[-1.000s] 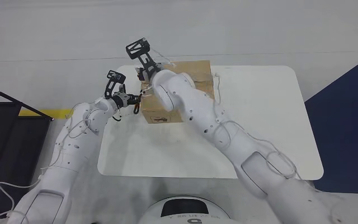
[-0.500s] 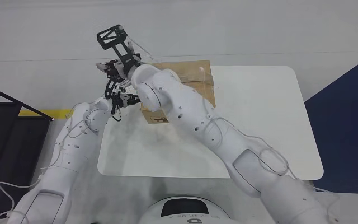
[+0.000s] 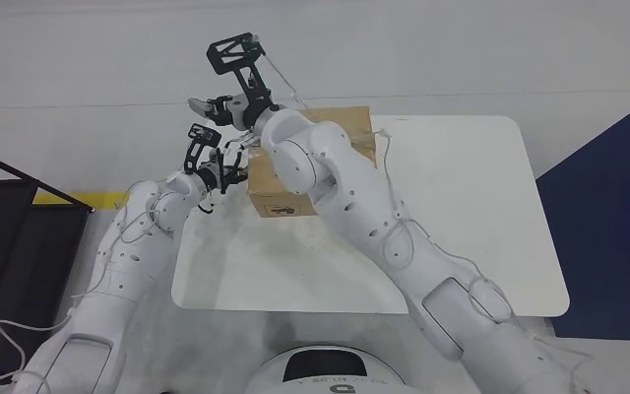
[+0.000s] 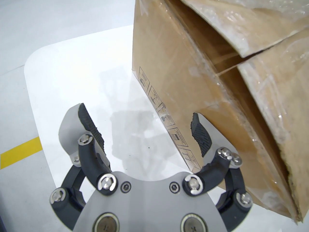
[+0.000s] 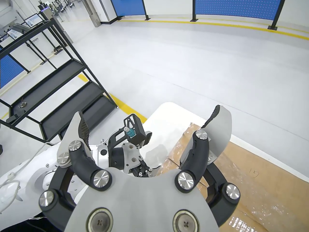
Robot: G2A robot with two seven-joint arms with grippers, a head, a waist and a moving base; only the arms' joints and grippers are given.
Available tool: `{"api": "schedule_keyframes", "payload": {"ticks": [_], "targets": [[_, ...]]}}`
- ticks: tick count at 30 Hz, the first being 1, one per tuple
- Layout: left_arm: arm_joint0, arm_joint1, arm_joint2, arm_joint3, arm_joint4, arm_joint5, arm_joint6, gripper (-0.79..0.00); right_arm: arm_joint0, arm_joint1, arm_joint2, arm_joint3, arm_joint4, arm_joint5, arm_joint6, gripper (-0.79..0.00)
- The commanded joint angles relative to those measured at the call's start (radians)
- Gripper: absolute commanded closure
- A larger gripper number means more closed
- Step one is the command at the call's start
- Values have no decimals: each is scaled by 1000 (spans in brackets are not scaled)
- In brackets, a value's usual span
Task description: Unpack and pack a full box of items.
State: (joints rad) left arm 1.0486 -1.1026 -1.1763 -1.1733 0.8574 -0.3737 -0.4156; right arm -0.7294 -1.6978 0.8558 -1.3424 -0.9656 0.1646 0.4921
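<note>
A brown cardboard box (image 3: 340, 128) wrapped in clear tape stands at the far left part of the white table (image 3: 463, 217). In the left wrist view the box (image 4: 183, 73) shows a gap under its top flaps. My left gripper (image 3: 234, 163) (image 4: 144, 126) is open beside the box's left side wall, low over the table, one pad (image 4: 201, 134) close to the wall. My right gripper (image 3: 209, 106) (image 5: 149, 118) is open and holds nothing. It hovers just past the box's far-left corner, with the box top (image 5: 241, 170) below it.
The right arm lies across the box's top in the top view. A black metal shelf rack (image 5: 48, 85) stands on the floor to the left of the table. Yellow floor tape (image 4: 20, 149) runs past the table's left edge. The table's right half is bare.
The right wrist swung out left from over the box's corner, then came partway back and turned. The left gripper stayed by the box's left side, shifting only slightly.
</note>
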Motion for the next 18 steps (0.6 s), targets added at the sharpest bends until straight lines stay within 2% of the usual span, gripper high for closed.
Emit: {"api": "schedule_keyframes", "payload": {"ticks": [1, 7, 11, 14, 18], "targets": [[0, 0, 0, 0, 0, 0, 0, -785, -79, 12, 65, -55, 29, 18, -72, -785], [0, 0, 0, 0, 0, 0, 0, -785, -462, 66, 311, -368, 113, 9, -250, -785], [0, 0, 0, 0, 0, 0, 0, -785, -678, 85, 423, -497, 193, -36, -337, -785], [0, 0, 0, 0, 0, 0, 0, -785, -785, 90, 477, -528, 262, -23, -390, -785], [0, 0, 0, 0, 0, 0, 0, -785, -833, 92, 526, -501, 371, -59, -452, -785]]}}
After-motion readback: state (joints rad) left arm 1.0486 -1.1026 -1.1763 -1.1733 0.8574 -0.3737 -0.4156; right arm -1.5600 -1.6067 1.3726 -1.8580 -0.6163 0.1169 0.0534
